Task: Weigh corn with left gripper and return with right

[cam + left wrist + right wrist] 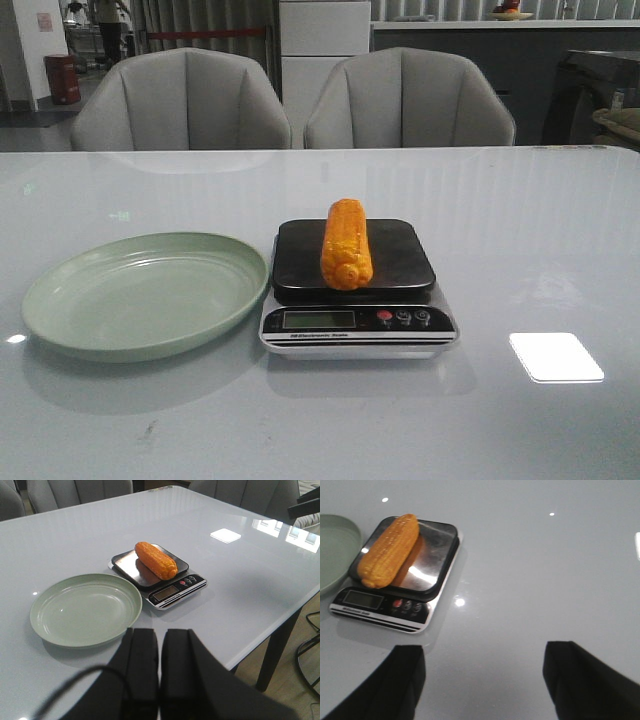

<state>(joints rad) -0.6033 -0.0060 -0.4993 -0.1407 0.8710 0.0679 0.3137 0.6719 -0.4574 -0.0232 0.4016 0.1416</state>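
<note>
Front view: scale (358,300), silver body with dark platform, on a pale glossy table (540,250); corn (346,243) lying lengthwise on the platform, touching nothing else; green plate (145,293) just left of the scale, bare; two grey chairs (408,100) beyond the scale, behind the table's far edge; neither arm in view.

Left wrist view: left gripper (159,672) hanging above the table near the plate, well apart from the scale, fingers pressed together, nothing between them; corn on the platform.

Right wrist view: right gripper (482,680) beside the scale, fingers spread wide, holding nothing; corn on the platform.
</note>
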